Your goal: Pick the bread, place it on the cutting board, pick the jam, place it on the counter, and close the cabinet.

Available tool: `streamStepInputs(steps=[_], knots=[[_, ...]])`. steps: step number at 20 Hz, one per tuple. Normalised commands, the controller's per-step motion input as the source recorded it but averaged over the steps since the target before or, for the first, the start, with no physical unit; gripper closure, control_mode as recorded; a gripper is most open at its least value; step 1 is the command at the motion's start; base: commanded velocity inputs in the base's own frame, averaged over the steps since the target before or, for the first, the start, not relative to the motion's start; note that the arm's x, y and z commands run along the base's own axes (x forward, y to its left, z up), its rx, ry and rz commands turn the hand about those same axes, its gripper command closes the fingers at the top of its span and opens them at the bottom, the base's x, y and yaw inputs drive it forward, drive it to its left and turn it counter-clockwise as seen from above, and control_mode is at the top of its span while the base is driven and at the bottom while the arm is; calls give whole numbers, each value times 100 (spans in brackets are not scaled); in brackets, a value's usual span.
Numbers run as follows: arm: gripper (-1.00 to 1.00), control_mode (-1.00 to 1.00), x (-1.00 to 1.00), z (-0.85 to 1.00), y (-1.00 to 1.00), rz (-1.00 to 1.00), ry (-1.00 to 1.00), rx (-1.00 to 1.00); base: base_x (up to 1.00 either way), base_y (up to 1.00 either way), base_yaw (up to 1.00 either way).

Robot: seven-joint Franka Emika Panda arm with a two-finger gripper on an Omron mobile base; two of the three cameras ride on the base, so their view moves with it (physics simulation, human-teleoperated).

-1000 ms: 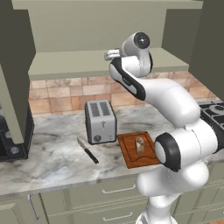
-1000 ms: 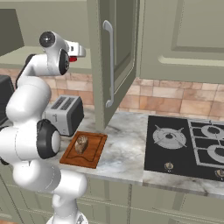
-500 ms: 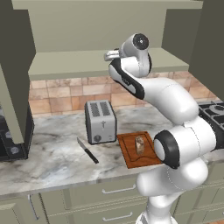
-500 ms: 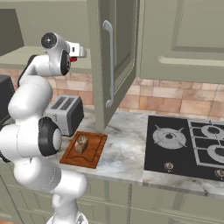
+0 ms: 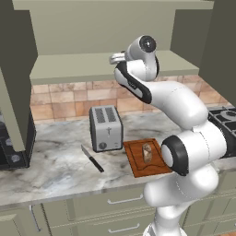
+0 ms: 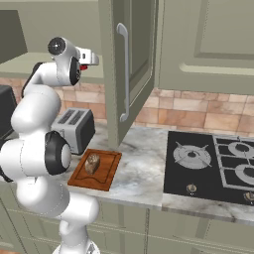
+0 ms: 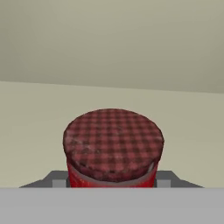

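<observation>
The jam (image 7: 113, 144), a red jar with a checked lid, stands on the shelf of the open cabinet (image 5: 69, 67). My gripper (image 6: 89, 59) reaches into the cabinet and its fingertips (image 7: 59, 178) press against both sides of the jar. A sliver of the red jam (image 6: 84, 67) shows under the hand. Down on the counter (image 5: 55, 161) the bread (image 5: 147, 152) rests on the cutting board (image 5: 138, 166). From the right side the bread (image 6: 92, 162) sits mid-board on the cutting board (image 6: 106, 176).
A silver toaster (image 5: 106, 128) stands left of the board, with a black-handled knife (image 5: 92, 159) in front of it. The open cabinet door (image 6: 116, 74) juts out right of the arm. A black stovetop (image 6: 213, 163) lies to the right, a dark appliance (image 5: 14, 147) at the far left.
The jaws have closed in onto the jam jar. The arm has hardly moved and the bread stays on the board.
</observation>
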Motion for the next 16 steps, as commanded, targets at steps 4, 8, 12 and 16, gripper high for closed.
streamStepInputs(steps=[4, 8, 12, 16], knots=[[100, -100, 0, 0, 0, 0, 0, 0, 0, 0, 0], [100, -100, 0, 0, 0, 0, 0, 0, 0, 0, 0], [100, -100, -9, 0, 0, 0, 0, 0, 0, 0, 0], [100, -100, -41, 0, -8, 0, 0, 0, 0, 0, 0]])
